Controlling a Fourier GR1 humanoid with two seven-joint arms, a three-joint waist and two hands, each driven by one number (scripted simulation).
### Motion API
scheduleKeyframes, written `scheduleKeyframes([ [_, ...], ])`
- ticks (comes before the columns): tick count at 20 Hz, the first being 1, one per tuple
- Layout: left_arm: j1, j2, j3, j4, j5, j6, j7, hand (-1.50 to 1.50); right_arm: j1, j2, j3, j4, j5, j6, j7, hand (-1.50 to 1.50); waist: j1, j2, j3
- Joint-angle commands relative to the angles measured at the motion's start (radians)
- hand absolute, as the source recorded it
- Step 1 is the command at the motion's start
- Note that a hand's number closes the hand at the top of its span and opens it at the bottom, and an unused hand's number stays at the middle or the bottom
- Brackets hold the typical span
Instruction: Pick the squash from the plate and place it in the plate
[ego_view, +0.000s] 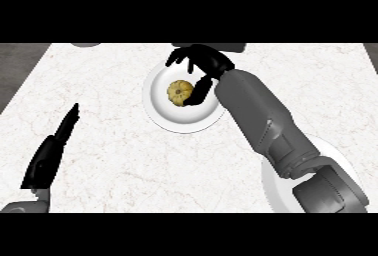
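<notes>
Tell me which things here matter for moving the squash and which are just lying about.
Part of the job: squash, the plate under it, the second plate, right hand.
Just lying about: grey object at the counter's far edge, resting left hand.

White marble counter (148, 165), perhaps dark floor (18, 65)

A plate (164, 107) sits at upper centre of the counter (133, 160), a squash (179, 93) on it; the right hand (201, 62) is above the plate's upper right; a second plate (275, 192) lies lower right, under the forearm; the left hand (52, 152) rests at lower left.
</notes>
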Motion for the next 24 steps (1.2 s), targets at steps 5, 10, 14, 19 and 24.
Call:
scheduleKeyframes([
  [5,-0.001,0.009,0.01,-0.017,-0.001,-0.005,0.007,0.0,0.06,0.001,-0.041,-0.03,-0.163,-0.069,-0.053,-1.5,0.006,0.002,0.002],
  [10,0.02,0.017,0.045,-0.013,0.025,-0.011,0.004,0.0,0.028,0.001,-0.155,-0.036,-0.284,-0.106,-0.034,-1.5,-0.035,-0.004,0.002],
  [14,0.056,-0.028,0.003,-0.021,-0.023,0.033,-0.015,0.0,0.023,-0.058,-0.226,-0.017,-0.332,-0.089,-0.024,-1.5,-0.057,0.0,0.002],
  [19,0.042,0.004,0.041,-0.024,0.009,0.004,-0.015,0.0,0.055,-0.135,-0.322,-0.001,-0.426,0.049,-0.094,-1.5,-0.039,0.011,0.003],
  [24,0.02,-0.003,0.037,-0.017,0.001,0.011,-0.015,0.0,0.107,-0.259,-0.328,0.005,-0.424,0.189,-0.207,-1.5,-0.039,0.018,0.004],
])
